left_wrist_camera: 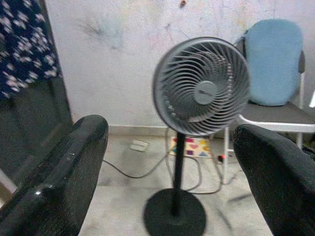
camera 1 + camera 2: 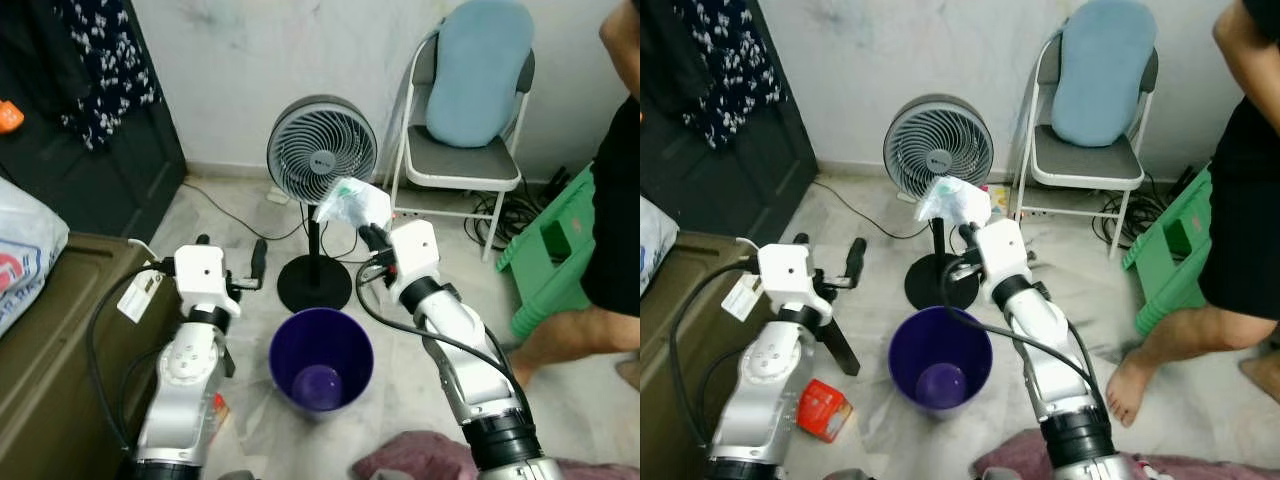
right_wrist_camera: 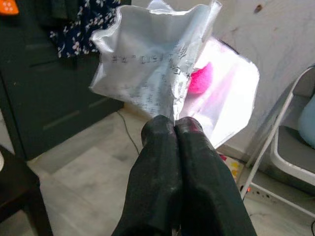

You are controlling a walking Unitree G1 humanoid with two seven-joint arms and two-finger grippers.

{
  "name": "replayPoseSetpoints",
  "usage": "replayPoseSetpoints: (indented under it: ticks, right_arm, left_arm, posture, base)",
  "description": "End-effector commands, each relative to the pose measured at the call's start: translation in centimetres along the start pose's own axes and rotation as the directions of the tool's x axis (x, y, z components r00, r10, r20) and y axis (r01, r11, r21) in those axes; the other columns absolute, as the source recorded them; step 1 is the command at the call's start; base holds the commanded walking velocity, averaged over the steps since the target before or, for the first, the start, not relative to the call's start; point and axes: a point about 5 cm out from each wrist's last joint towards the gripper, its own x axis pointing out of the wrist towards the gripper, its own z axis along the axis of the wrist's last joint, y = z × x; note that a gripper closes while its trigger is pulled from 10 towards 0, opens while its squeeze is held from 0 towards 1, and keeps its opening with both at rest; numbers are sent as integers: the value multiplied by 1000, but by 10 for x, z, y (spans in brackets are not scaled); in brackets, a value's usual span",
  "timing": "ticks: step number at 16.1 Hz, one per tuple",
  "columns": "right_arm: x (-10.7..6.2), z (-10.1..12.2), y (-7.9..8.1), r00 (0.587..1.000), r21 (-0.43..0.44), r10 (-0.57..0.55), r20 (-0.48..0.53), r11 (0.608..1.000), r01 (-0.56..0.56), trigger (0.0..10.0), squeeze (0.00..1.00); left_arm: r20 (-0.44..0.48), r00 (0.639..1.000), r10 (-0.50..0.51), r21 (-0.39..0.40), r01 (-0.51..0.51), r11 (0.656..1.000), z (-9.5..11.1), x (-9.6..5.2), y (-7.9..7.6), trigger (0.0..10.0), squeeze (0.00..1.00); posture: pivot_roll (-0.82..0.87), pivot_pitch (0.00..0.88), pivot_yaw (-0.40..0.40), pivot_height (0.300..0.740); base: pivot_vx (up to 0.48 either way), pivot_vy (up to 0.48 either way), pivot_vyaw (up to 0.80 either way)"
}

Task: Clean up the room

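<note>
Right gripper [image 3: 174, 129] pinched tight on a crumpled plastic wrapper [image 3: 157, 69] — held up above the purple bin [image 2: 321, 358], by the fan [image 2: 322, 152]. Left gripper [image 2: 232, 262] spread wide, nothing held.

The wrapper [image 3: 152, 73] is crinkled, glossy clear plastic, the bin [image 2: 321, 360] smooth purple plastic, the fingers [image 3: 162, 187] glossy black.

Both arms have silver, rounded cylindrical segments with white boxy wrist housings and black rubbery two-finger grippers: left gripper [image 2: 232, 262], right gripper [image 2: 368, 237]. Black cables loop alongside each forearm; a white paper tag [image 2: 139, 295] lies on the brown surface beyond the left wrist.
</note>
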Motion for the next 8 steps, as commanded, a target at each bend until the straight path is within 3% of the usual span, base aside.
replayPoseSetpoints:
  ticks: [1, 4, 8]
  right_arm:
    - [8, 8, 5, 999, 0, 7, 31, 1000, -7, 10000, 0]
    - [13, 2, -13, 991, 5, -131, -6, 991, 131, 10000, 0]
    - [12, -5, -16, 984, -28, -175, -35, 984, 175, 10000, 0]
  left_arm:
    - [-3, 1000, 19, 15, -19, 1000, -1, -1, 15, 10000, 0]
    - [38, 999, -25, 78, 22, 997, 6, 2, 24, 10000, 0]
    - [15, 997, -69, 112, 67, 991, 1, -6, 26, 10000, 0]
  posture:
    - [-31, 0, -10, 740]
    - [-25, 0, -14, 740]
    - [-26, 0, 0, 740]
  base:
    - [0, 0, 550]
    - [0, 0, 525]
    - [0, 0, 0]
